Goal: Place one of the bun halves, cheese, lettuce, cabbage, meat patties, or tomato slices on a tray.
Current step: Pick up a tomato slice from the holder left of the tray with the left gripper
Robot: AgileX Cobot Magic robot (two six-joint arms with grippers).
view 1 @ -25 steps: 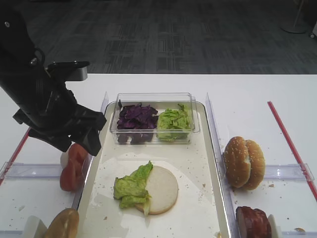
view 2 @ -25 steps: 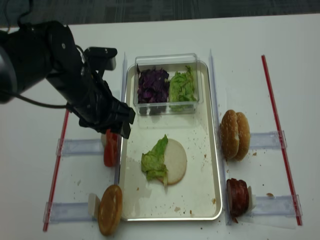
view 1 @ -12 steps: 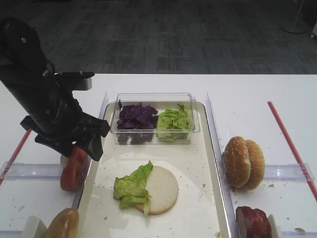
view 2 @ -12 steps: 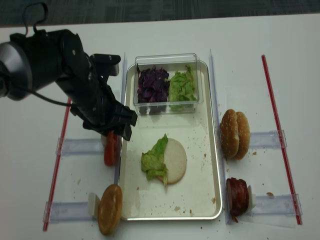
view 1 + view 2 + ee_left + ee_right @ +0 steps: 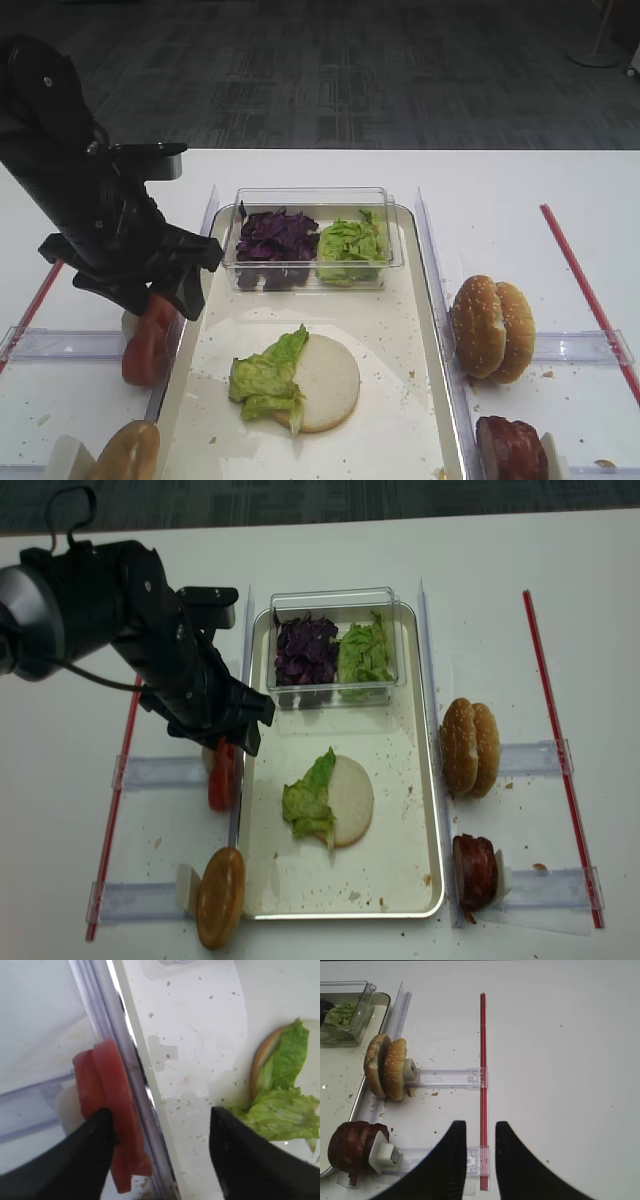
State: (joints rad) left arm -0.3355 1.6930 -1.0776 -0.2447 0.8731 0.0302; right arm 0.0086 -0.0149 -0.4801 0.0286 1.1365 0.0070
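Lowered since a second ago onto the upright tomato slices (image 5: 112,1125): left gripper (image 5: 160,1147), jaws spread, one finger touching the stack outside the tray (image 5: 420,300). Bun half (image 5: 325,382) with lettuce (image 5: 262,378) on tray. Right gripper (image 5: 476,1160) partly open, empty.

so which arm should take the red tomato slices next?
Left. Its gripper is open and straddles the upright red tomato slices beside the cream tray; the right gripper is partly open, far off by the red strip.
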